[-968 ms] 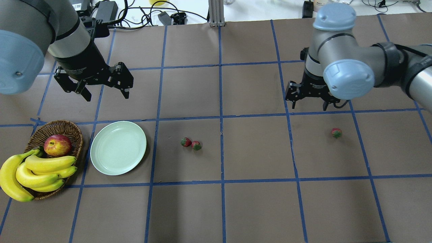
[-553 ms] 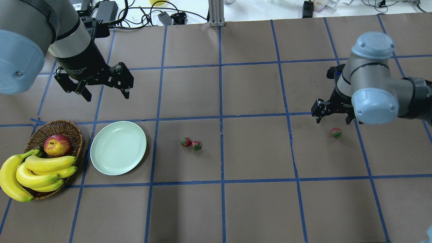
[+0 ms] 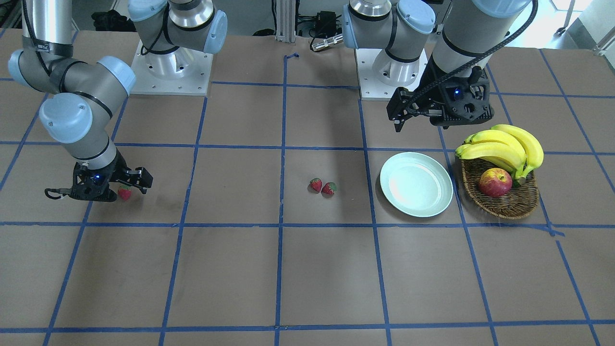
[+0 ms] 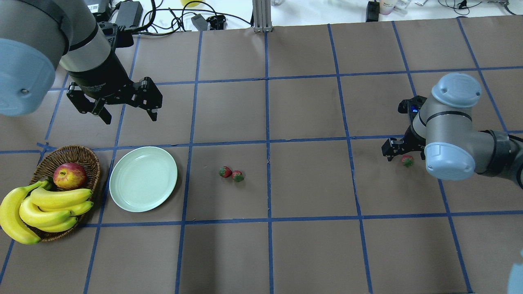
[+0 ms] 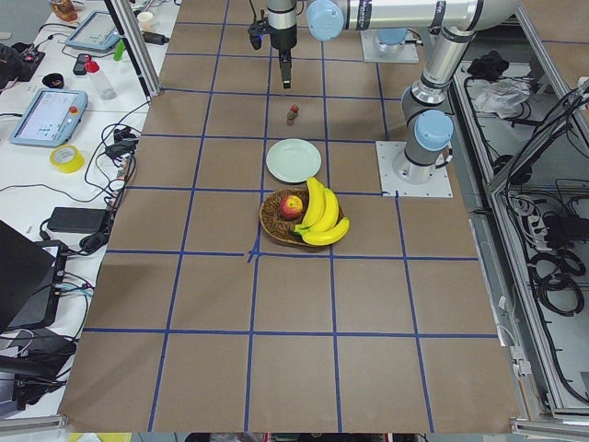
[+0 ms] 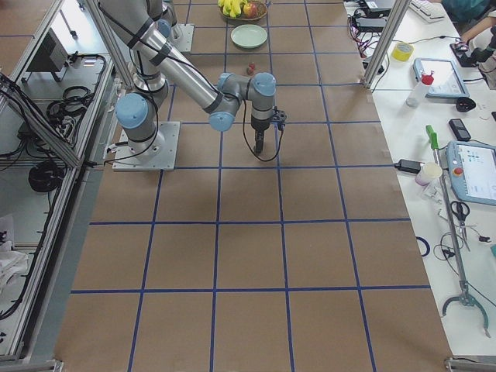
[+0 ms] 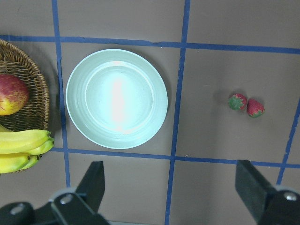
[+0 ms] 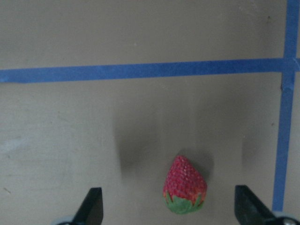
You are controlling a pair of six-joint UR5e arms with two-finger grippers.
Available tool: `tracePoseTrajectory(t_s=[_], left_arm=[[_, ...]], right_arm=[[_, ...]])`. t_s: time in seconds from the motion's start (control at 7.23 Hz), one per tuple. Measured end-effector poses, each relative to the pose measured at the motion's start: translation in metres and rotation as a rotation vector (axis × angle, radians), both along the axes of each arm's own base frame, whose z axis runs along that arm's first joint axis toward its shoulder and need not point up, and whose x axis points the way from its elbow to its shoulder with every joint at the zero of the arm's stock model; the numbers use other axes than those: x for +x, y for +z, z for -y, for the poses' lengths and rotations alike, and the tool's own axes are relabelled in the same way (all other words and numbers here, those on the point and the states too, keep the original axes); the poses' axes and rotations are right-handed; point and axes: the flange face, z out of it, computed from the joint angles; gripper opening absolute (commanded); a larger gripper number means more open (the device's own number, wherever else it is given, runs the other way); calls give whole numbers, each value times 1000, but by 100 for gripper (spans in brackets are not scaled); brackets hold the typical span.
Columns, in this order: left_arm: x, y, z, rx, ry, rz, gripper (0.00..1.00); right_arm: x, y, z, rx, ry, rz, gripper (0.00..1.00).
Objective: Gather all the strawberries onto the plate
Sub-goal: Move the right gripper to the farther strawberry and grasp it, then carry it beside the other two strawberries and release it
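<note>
Two strawberries [image 4: 225, 171] [image 4: 238, 176] lie side by side on the brown table, right of the empty mint-green plate [image 4: 143, 179]. They also show in the left wrist view [image 7: 237, 101] with the plate [image 7: 117, 98]. A third strawberry [image 4: 407, 160] lies alone at the right. My right gripper [image 4: 404, 157] is open and low over it. In the right wrist view the berry [image 8: 184, 191] sits between the spread fingers, nearer the right one. My left gripper [image 4: 126, 112] is open and empty, above the table behind the plate.
A wicker basket [image 4: 83, 157] with a red-yellow apple [image 4: 69, 175] and bananas [image 4: 45, 206] stands left of the plate. Blue tape lines grid the table. Cables and power bricks [image 4: 163, 16] lie along the far edge.
My right arm has swung right and toward the near side and come down, so its open gripper now stands around the lone strawberry. The left arm has not moved.
</note>
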Motion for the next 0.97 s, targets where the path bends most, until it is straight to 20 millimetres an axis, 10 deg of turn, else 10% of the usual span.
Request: tracePoseTrajectory(t_s=[0.97], left_arm=[[0,0,0,-1,0,0,100]], right_arm=[[-11,-8,-2,17,107,31,35]])
